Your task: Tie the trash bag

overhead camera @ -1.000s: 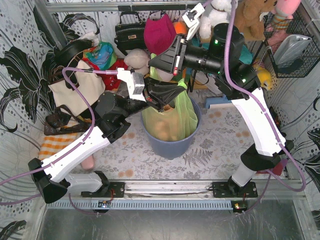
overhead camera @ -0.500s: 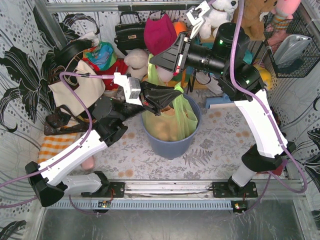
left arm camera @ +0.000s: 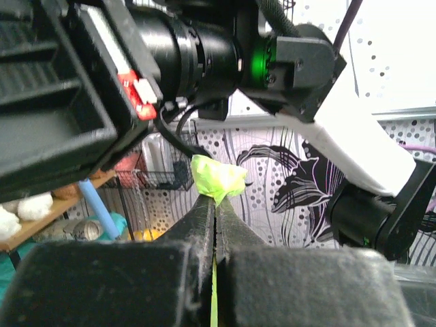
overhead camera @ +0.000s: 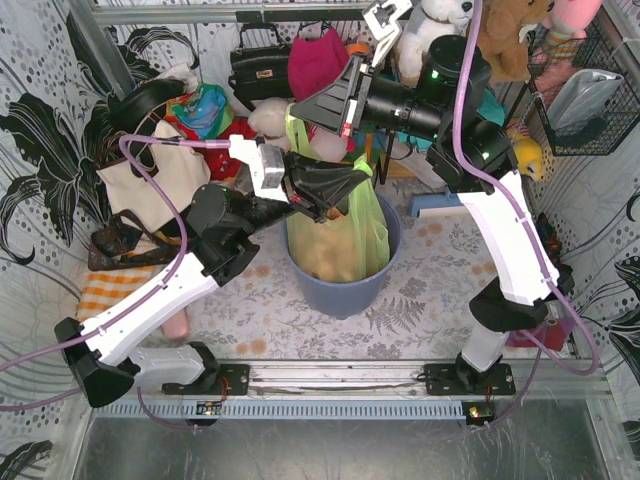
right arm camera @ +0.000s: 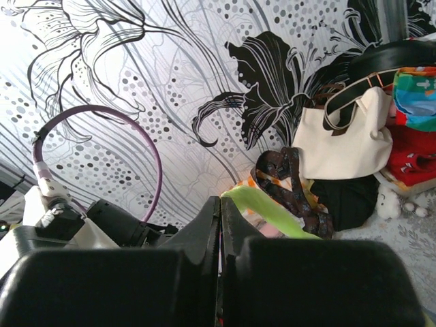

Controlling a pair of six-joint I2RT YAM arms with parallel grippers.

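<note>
Right hand [overhead camera: 295, 109] re-closed, pinching trash bag [overhead camera: 350, 235] flap; left hand [overhead camera: 367, 172] still pinching bag.

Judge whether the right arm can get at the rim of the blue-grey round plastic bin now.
Probably not freely: the right gripper is shut on a strip of the thin lime-green plastic trash bag, above the bin, and the left gripper, shut on another strip, lies over the bin's mouth.

Overhead, two wrist close-ups (shared bag [overhead camera: 352, 232])
</note>
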